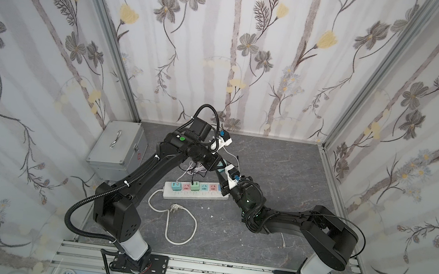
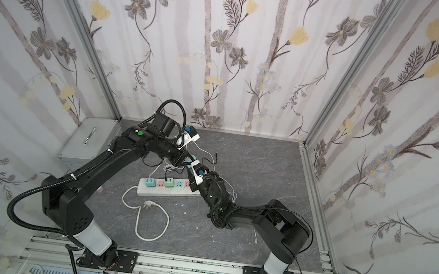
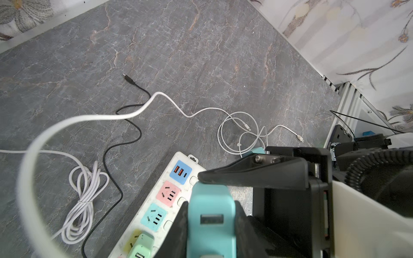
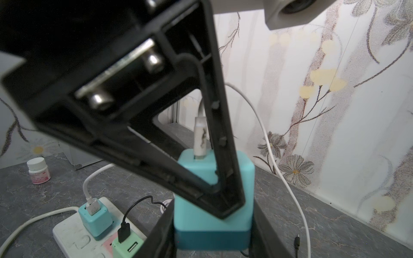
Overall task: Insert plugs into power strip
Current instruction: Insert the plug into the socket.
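1. Left wrist view: my left gripper (image 3: pixel 211 207) has its fingers pressed against two sides of a teal plug (image 3: pixel 210 234) and pinches it in the air above the right end of the power strip (image 3: pixel 176 157). The blue, pink and teal sockets below are empty. Further along, a mint plug (image 3: pixel 139 250) sits in its socket.

2. Right wrist view: my right gripper (image 4: pixel 210 232) clamps the teal plug lower down, with a finger on each side of its darker base. A finger of the left gripper lies across the plug's face, so both hold one plug. A white cable rises from its top. To the left, a seated teal plug (image 4: pixel 95 220) fills the strip's left end socket, and the mint plug stands two sockets along.

3. Both top views: the strip lies mid-table, running left to right, with a grey metal box (image 1: pixel 117 147) at the far left. Its own three-prong plug (image 1: pixel 174 207) lies loose on the near side. My grippers meet above the strip's right end.

4. I judge the task about half done. Two plugs are seated and the third is in hand but not inserted. I cannot place a fourth.
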Controlling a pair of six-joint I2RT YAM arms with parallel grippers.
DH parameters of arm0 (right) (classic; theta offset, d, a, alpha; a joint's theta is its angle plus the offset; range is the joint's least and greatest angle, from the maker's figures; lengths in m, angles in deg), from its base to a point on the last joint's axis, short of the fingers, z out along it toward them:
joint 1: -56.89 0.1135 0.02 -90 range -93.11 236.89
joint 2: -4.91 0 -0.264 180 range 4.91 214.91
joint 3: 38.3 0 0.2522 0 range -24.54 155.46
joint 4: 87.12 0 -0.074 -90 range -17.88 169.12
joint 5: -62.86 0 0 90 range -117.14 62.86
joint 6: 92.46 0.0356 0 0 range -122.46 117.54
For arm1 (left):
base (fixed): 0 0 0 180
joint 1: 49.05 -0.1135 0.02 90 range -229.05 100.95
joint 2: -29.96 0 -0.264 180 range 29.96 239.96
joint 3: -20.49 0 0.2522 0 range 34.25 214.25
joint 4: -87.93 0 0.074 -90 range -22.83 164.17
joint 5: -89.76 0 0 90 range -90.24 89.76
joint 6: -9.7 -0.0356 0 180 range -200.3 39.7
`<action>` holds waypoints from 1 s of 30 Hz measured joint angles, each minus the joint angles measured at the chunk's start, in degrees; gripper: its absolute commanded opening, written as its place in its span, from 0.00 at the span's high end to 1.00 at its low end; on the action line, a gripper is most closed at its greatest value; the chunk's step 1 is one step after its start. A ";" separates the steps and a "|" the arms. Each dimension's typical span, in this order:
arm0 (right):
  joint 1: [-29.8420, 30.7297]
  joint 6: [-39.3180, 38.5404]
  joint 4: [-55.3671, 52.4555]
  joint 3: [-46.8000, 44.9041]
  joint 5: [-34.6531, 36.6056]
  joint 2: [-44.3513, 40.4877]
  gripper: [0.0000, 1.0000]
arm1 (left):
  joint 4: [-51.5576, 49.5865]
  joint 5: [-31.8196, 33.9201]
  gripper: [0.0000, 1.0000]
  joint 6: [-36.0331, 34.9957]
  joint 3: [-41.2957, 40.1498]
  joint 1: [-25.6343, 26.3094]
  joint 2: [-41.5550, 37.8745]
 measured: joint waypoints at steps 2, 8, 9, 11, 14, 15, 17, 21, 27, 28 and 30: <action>0.00 -0.02 0.28 0.00 0.17 0.26 0.62 | -0.48 0.07 1.00 -0.55 0.44 0.00 0.44; 0.07 -0.07 1.11 -1.07 0.55 0.35 0.19 | -2.08 -0.48 1.00 -2.86 0.74 0.48 0.90; 0.15 -0.04 1.22 -2.08 1.05 0.13 0.17 | -2.08 -0.42 1.00 -4.04 0.74 0.66 0.94; 0.17 0.00 0.37 -4.90 2.43 -1.25 0.12 | -2.05 0.92 1.00 -7.19 0.74 0.57 1.29; 0.07 1.11 -1.07 -9.09 5.07 -5.33 0.01 | -2.01 2.84 1.00 -12.09 0.74 0.42 2.54; 0.04 1.68 -1.55 -10.49 5.95 -6.82 0.01 | -2.01 3.17 1.00 -13.46 0.74 0.46 2.99; -0.22 2.51 -3.06 -13.73 7.63 -10.01 0.01 | -1.88 3.89 1.00 -15.93 0.55 0.55 3.89; -1.68 5.33 -10.45 -16.81 10.47 -16.52 0.01 | -1.20 5.60 1.00 -19.50 -1.62 0.68 5.25; -8.02 13.60 -27.61 -14.34 11.19 -25.66 0.01 | 1.51 9.88 1.00 -23.34 -8.17 1.09 6.29; -9.38 14.71 -29.66 -14.38 10.43 -26.43 0.01 | 2.25 10.64 1.00 -23.98 -9.86 1.18 6.27; -11.47 16.65 -33.27 -14.45 9.62 -27.34 0.01 | 3.65 12.31 1.00 -25.40 -13.05 1.33 6.08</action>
